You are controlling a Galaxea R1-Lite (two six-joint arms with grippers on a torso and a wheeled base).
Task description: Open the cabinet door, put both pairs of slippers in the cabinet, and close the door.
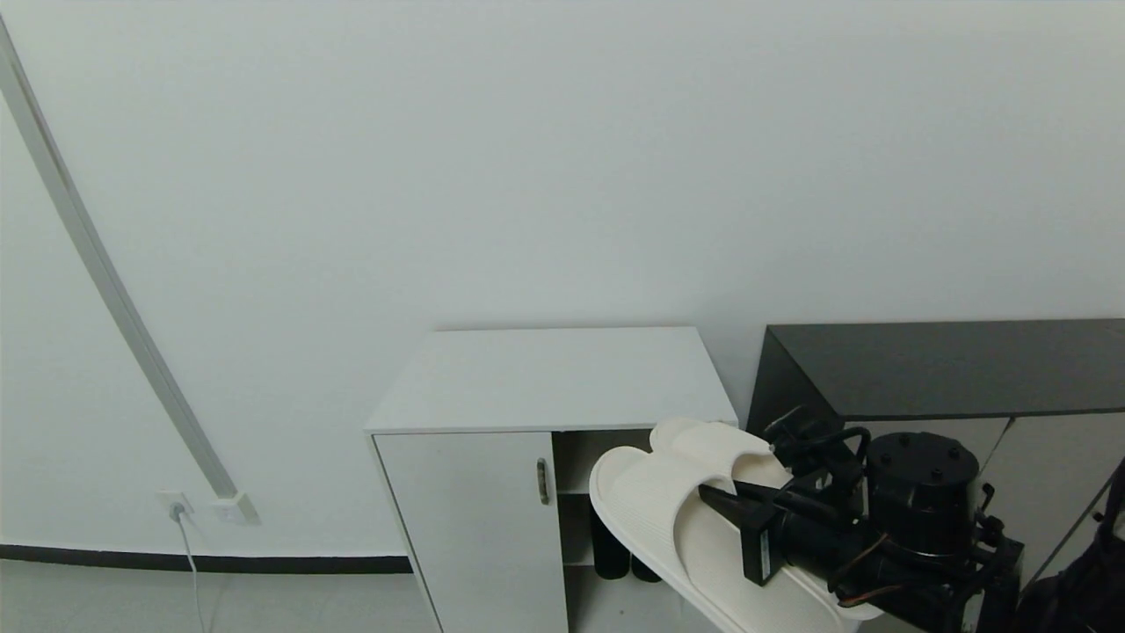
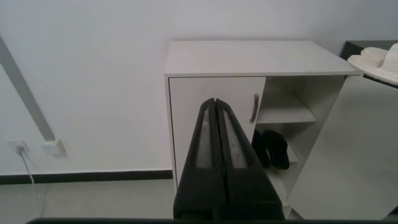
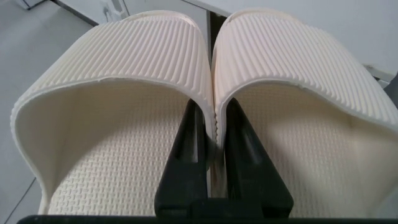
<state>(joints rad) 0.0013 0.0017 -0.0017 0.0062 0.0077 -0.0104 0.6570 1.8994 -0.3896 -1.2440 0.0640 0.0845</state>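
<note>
A white cabinet [image 1: 545, 378] stands against the wall with its right door swung open and its left door [image 1: 475, 519] shut. A black pair of slippers [image 2: 272, 148] lies on a low shelf inside. My right gripper [image 3: 212, 134] is shut on a pair of white ribbed slippers [image 1: 685, 519], pinching their two inner edges together, and holds them in the air just in front of the open compartment. My left gripper [image 2: 215, 106] is shut with nothing in it, held back from the cabinet [image 2: 255, 59] and pointing at the shut door.
A black cabinet [image 1: 949, 365] stands right beside the white one. A wall socket with a plugged cable [image 1: 180, 510] sits low on the wall at the left, below a slanted grey cable duct [image 1: 97, 264]. The open door panel [image 2: 348, 149] reaches out on the right.
</note>
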